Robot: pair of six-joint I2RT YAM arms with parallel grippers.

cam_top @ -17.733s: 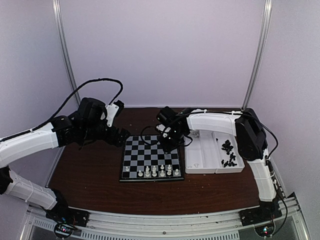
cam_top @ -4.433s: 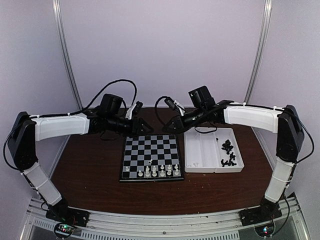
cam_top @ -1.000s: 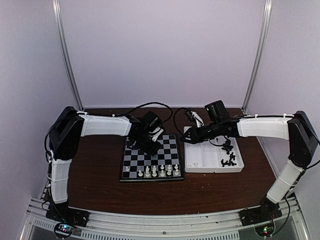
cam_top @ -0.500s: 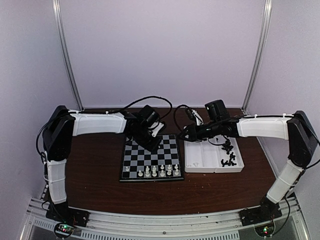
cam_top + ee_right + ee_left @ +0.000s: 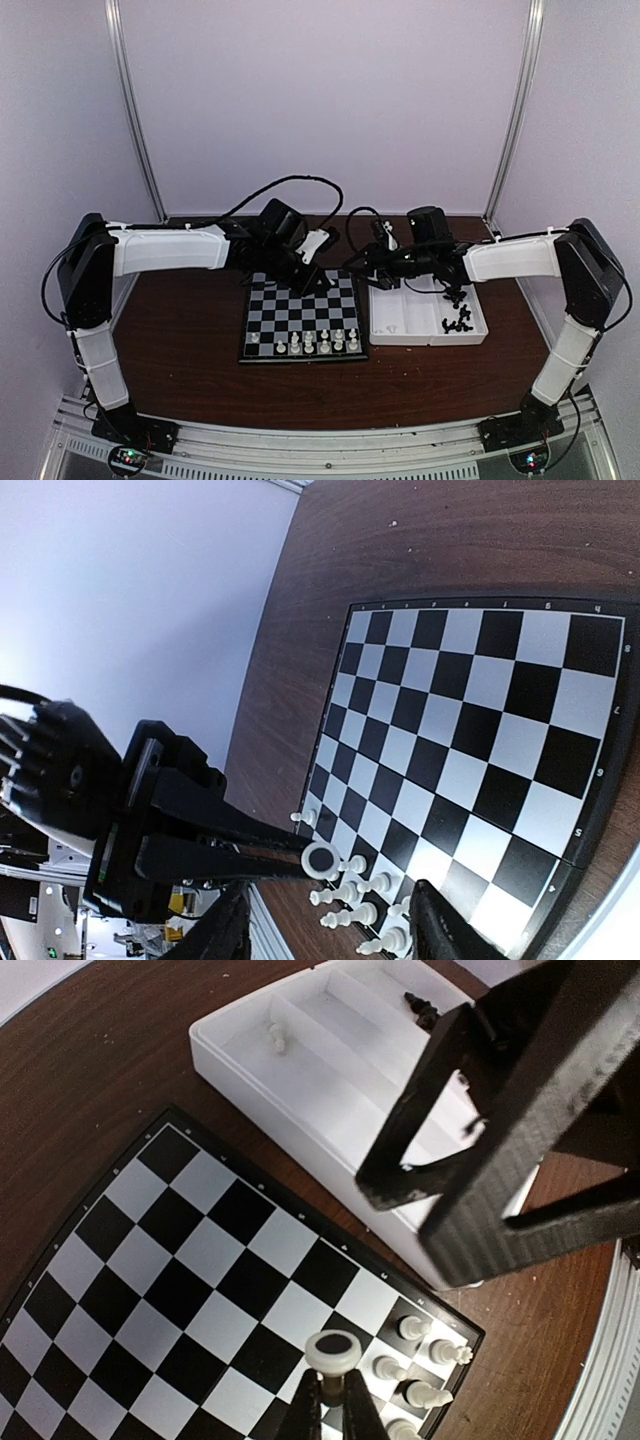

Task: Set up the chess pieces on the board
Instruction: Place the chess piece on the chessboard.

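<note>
L arm's elbow swings out left and the L gripper (image 5: 333, 1400), pinching a white piece (image 5: 334, 1350), shifts a bit right over the board's (image 5: 262, 320) far rows. R gripper (image 5: 330, 925) slides left off the tray (image 5: 410, 338) twd the board's far-right corner, jaws spreading wider than a sec ago.

- White three-compartment tray (image 5: 402, 318) lying flat on right half of dark brown wooden surface (image 5: 180, 350); dividers splitting it into left, middle and right bins.
- Pale lilac backdrop (image 5: 320, 100) standing behind.
- Left metal post (image 5: 132, 110) and right metal post (image 5: 515, 110) rising at back corners.
- Slotted metal rail (image 5: 320, 447) running along near edge.
</note>
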